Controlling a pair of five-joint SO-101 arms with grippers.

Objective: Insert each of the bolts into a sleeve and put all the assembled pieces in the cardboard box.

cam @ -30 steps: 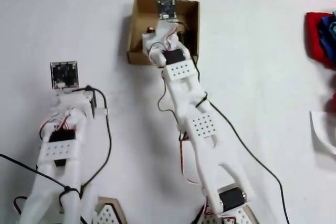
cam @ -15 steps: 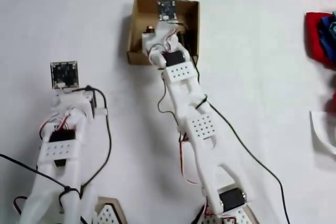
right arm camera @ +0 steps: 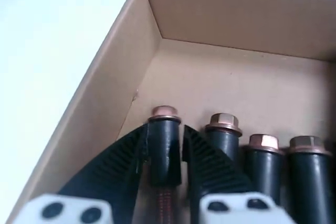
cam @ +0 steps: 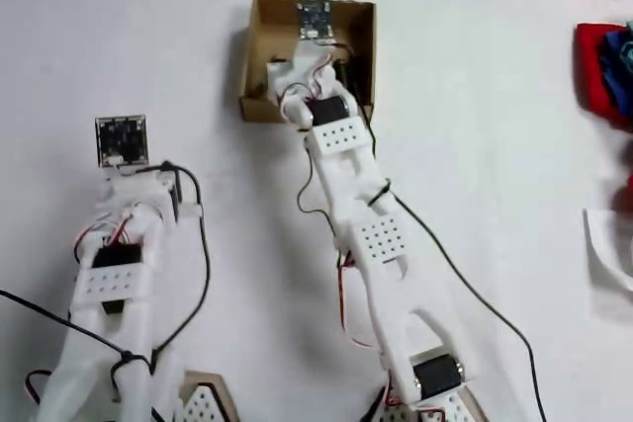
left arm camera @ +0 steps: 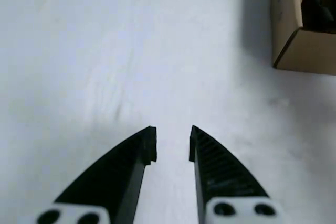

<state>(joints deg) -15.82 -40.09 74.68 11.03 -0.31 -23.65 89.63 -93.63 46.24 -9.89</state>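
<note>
The cardboard box (cam: 259, 17) sits at the table's far side, and my right arm (cam: 341, 160) stretches into it. In the right wrist view my right gripper (right arm camera: 164, 129) has let go of an assembled piece (right arm camera: 164, 116), a copper bolt in a black sleeve, lying by the box wall (right arm camera: 110, 77). Three more assembled pieces (right arm camera: 224, 135) (right arm camera: 263, 156) (right arm camera: 307, 163) lie side by side beside it. My left gripper (left arm camera: 172, 142) is open over bare white table, nothing between its fingers, with the box corner (left arm camera: 304, 56) farther off.
A red cloth (cam: 603, 61) and a white sheet (cam: 608, 249) lie at the table's right edge. Black cables (cam: 203, 244) trail from both arms. The left arm (cam: 119, 244) rests at the near left, with open white table around it.
The right wrist has stayed almost still inside the box; the bolt head that showed beside it earlier is out of view, as the piece now lies on the box floor. The left arm has not moved.
</note>
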